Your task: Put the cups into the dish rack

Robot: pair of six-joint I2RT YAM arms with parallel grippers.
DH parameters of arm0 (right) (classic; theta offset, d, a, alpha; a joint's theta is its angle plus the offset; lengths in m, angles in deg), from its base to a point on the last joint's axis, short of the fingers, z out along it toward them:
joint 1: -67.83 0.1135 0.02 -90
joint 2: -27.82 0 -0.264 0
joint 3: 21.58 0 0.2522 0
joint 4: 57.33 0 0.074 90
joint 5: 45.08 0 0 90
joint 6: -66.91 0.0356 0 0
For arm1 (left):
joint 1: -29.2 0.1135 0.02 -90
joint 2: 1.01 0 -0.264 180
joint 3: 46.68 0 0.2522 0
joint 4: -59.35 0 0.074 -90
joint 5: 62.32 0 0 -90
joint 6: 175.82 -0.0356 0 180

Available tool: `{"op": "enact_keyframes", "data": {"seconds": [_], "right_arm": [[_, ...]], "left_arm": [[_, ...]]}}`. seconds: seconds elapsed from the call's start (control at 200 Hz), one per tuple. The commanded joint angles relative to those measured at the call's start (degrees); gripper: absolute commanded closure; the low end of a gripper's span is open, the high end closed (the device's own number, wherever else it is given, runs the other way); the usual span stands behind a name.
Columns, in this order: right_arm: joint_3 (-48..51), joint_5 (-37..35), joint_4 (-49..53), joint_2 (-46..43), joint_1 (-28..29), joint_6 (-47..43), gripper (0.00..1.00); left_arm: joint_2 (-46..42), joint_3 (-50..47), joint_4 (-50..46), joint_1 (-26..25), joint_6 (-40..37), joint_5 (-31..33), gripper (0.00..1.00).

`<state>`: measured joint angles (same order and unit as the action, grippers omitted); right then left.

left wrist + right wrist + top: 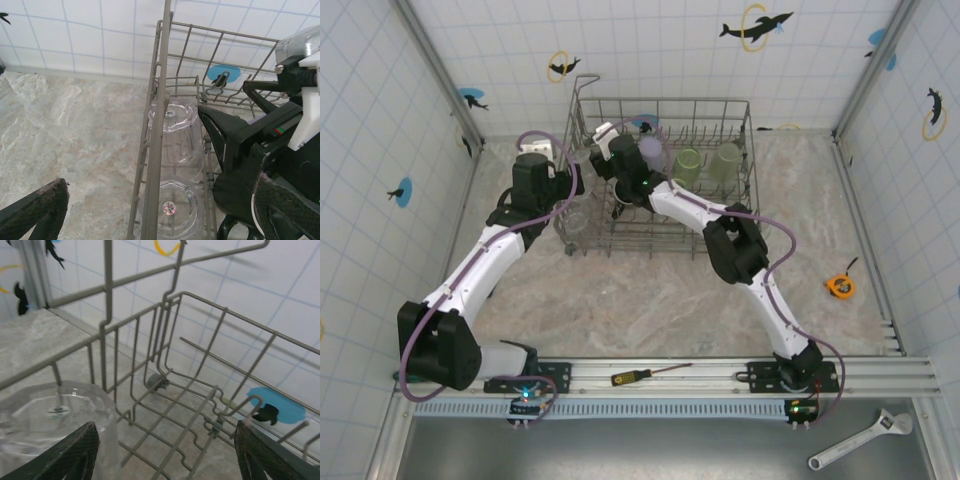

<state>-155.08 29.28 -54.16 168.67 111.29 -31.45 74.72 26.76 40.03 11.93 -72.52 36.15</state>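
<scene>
The grey wire dish rack (pixel 748 150) stands at the back of the table. Inside it a lavender cup (pixel 651 153) and two green tumblers (pixel 687 165) (pixel 725 160) sit upside down. Two clear glasses (pixel 176 131) (pixel 172 207) stand inverted just inside the rack's left wall (pixel 157 125). My left gripper (pixel 160 215) is open wide, its fingers on either side of that wall, holding nothing. My right gripper (pixel 165 455) is inside the rack at its far left corner (pixel 602 140), open over bare wire floor. A clear glass (pixel 40 420) stands beside its left finger (pixel 65 455).
A yellow tape measure (pixel 839 286) lies on the marble top at the right. A screwdriver (pixel 650 374) rests on the front rail and a wrench (pixel 860 440) below it. Tiled walls enclose three sides. The right arm's black wrist (pixel 260 140) crowds the left gripper inside the rack.
</scene>
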Motion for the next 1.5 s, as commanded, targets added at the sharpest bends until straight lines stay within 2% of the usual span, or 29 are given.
{"op": "enact_keyframes", "data": {"seconds": [0.0, 0.806, 1.231, 1.496], "right_arm": [[-3.77, -1.79, 3.58, 2.73, 0.82, -2.52, 0.26], [-4.45, -3.27, 11.84, 1.84, 6.32, -10.86, 0.29], [-4.92, 0.65, 17.02, 0.81, 7.75, -6.52, 0.3], [-7.17, 0.29, 17.41, 0.61, 7.39, -5.96, 0.23]], "left_arm": [[-1.35, -0.6, 0.64, -0.21, -1.25, 0.83, 0.03], [-2.15, -0.71, 0.73, -0.21, -1.0, 0.9, 0.03], [-2.95, -1.54, 1.25, -0.21, -0.89, 0.93, 0.03], [-2.95, -1.64, 1.45, -0.21, -0.83, 1.34, 0.03]]}}
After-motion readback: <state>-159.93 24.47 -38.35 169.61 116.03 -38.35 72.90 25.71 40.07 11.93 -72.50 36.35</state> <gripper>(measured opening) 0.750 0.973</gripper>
